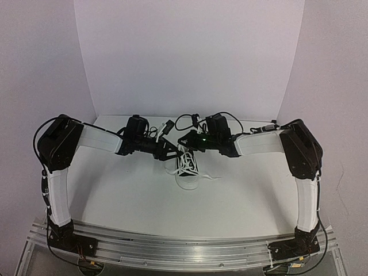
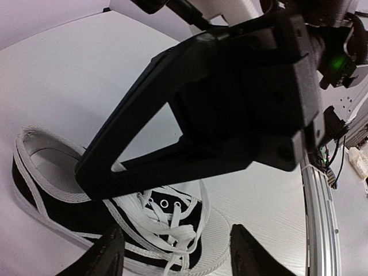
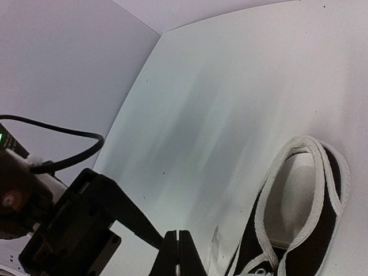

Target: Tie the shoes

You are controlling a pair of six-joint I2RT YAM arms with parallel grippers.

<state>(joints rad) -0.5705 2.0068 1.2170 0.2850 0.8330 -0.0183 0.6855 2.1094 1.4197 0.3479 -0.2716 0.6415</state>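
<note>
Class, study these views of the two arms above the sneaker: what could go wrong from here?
1. The shut right gripper crosses close in front of the open left gripper; they may collide.
2. Nothing pins the sneaker; pulling its laces might drag it.

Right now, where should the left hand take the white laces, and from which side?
Probably the slack laces bunched atop the shoe. Come from the left: the open left hand reaches in nearly level from that side.
</note>
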